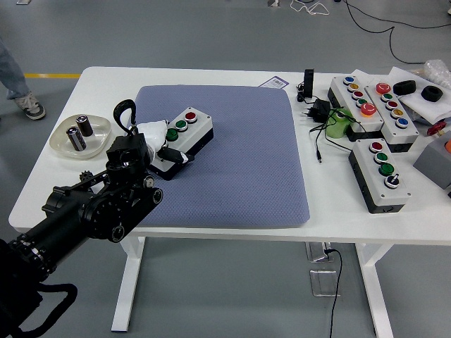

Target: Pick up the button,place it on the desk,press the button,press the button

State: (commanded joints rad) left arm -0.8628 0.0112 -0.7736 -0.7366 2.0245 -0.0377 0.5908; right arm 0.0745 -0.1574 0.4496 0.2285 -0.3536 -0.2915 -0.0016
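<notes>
- Grey rectangular button box with black base and red and green push-buttons resting on quilted blue-grey mat, toward mat's far-left part; long axis running diagonally, near-left to far-right.
- Left hand, white-covered with black fingertips, pressed up against box's near-left end; box extending away to hand's right and beyond.
- One black fingertip lying over box's near-left top, just short of the green buttons; red button farthest from hand, well clear of it.
- Fingers partly curled about box end; whether grip is firm yet: not clear.
- Judged: box still on mat, grasping step in hand; short reach along the long axis needed for any button.
- Bulky black left forearm and wrist covering palm, thumb and box's near corner; contact itself hidden.
- Right arm absent from view; left hand alone near.
- Other button boxes far to hand's right, off the mat on white table.
- Shallow dish with two small cylinders to hand's left.
</notes>
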